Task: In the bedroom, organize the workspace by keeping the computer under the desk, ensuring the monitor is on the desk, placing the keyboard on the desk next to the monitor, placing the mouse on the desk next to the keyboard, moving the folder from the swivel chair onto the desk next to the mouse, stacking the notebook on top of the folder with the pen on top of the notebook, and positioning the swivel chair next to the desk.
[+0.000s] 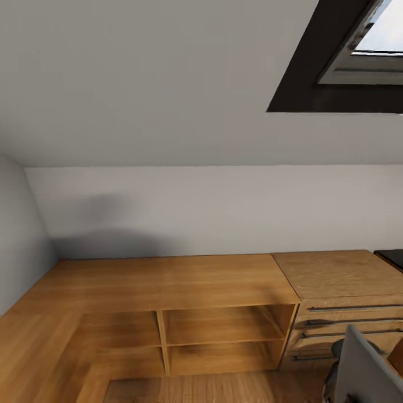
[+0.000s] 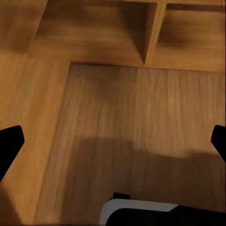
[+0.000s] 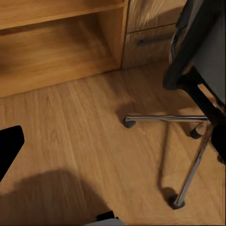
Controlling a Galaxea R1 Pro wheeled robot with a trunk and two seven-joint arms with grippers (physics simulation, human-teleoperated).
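Low against the wall, a wooden shelf unit (image 1: 224, 330) stood with four open compartments, two over two, and each looked bare in the head view. To its right was a light wooden drawer cabinet (image 1: 341, 302) with dark bar handles on its fronts. At the far right edge of that view a sliver of glossy black bench (image 1: 392, 257) showed beyond the cabinet top, and a dark-framed skylight (image 1: 341, 56) cut into the sloped ceiling above.

The left tool (image 2: 113, 141) hung over the wooden floor (image 2: 132, 127), its two black fingertips (image 2: 9, 141) at opposite edges of its wrist view, spread wide with nothing between them. Ahead of it lay the lower compartments of the shelf unit, empty as far as could be seen.

The right tool (image 3: 113, 141) was also over the floor; one dark fingertip showed at one edge, the other merged with the chair's dark parts, so I could not tell its opening for certain. The swivel chair (image 3: 197, 70) stood just ahead and to the side of this tool, upright, its chrome star legs (image 3: 188, 141) splayed across the floor on black casters, in front of the drawer cabinet. The head view caught the chair's grey back (image 1: 364, 369) at the lower right corner, while the right wrist view showed its base.
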